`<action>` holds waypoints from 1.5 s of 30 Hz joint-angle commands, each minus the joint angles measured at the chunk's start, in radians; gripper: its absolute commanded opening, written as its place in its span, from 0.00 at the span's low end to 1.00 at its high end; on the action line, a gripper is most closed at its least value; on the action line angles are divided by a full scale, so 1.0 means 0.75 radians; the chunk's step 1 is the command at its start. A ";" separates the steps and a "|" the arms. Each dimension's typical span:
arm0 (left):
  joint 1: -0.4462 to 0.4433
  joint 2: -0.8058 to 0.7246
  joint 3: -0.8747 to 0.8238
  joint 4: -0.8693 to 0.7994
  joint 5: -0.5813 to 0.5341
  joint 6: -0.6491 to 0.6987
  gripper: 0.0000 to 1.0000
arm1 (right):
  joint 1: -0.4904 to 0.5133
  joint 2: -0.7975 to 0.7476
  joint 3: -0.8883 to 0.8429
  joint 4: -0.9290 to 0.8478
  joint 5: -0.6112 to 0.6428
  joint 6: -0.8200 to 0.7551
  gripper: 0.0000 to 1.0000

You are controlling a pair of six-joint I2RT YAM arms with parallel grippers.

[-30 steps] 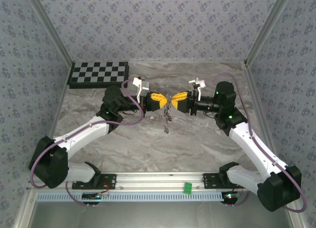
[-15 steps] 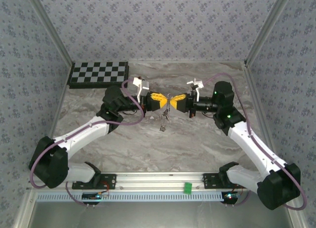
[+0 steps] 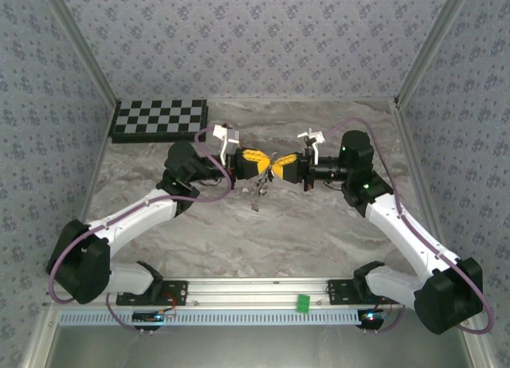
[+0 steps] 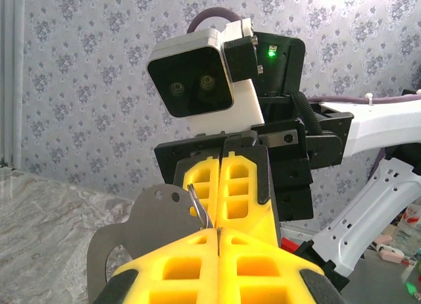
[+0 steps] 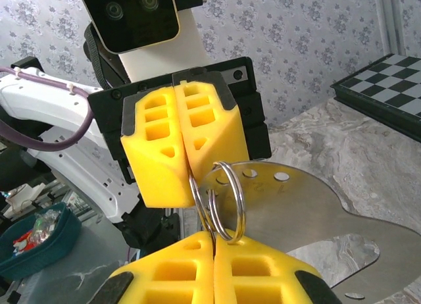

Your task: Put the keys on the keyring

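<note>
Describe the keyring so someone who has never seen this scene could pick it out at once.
Above the middle of the marble table, the left gripper and the right gripper meet tip to tip, the right one pinching the keyring. It is the thin silvery wire loop, not the flat grey holed plate beside it.

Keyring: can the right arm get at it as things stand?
Likely yes: the right gripper is shut with the keyring apparently pinched at its fingertips. The left gripper holds the flat metal plate, and the ring runs through a hole in that plate, between them.
</note>
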 commanded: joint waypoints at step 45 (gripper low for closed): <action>-0.048 -0.002 0.009 0.209 -0.071 -0.076 0.00 | 0.014 -0.254 -0.231 0.439 0.301 0.124 0.26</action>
